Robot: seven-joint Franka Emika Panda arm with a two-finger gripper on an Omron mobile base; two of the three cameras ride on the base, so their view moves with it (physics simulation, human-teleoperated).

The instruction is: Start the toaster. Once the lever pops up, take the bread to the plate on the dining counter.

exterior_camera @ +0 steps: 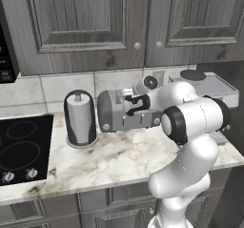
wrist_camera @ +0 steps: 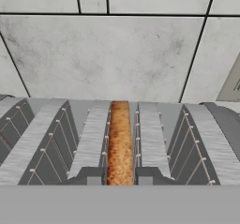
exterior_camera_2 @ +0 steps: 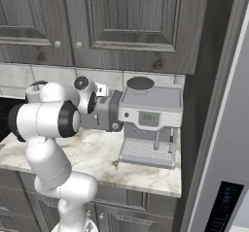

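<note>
The toaster (exterior_camera: 114, 111) is a wide box of brushed grey metal, sitting on the veined marble worktop (exterior_camera: 114, 158) against the pale tiled wall (exterior_camera: 52, 86). From the hand camera its top is a row of ridged, ribbed slots with wire guides, and one slot holds the bread (wrist_camera: 120, 143), a grainy tan-brown slice seen edge-on and sunk down between the guides. Left of the toaster stands a dark cylindrical paper-towel holder (exterior_camera: 80, 118) with a pale roll, close beside it but apart, and beyond that the glossy black cooktop (exterior_camera: 21, 148). On the toaster's other side a boxy silver coffee machine (exterior_camera_2: 150, 122) sits right up against it. Dark wood-grain cabinets (exterior_camera: 95, 22) hang overhead. The white arm's bulky elbow blocks much of the toaster's front in the right base view. The gripper (wrist_camera: 120, 178) hangs just over the toaster's top, its two small dark fingertips (wrist_camera: 92, 177) parted and straddling the near end of the bread's slot, clasping the bread.
</note>
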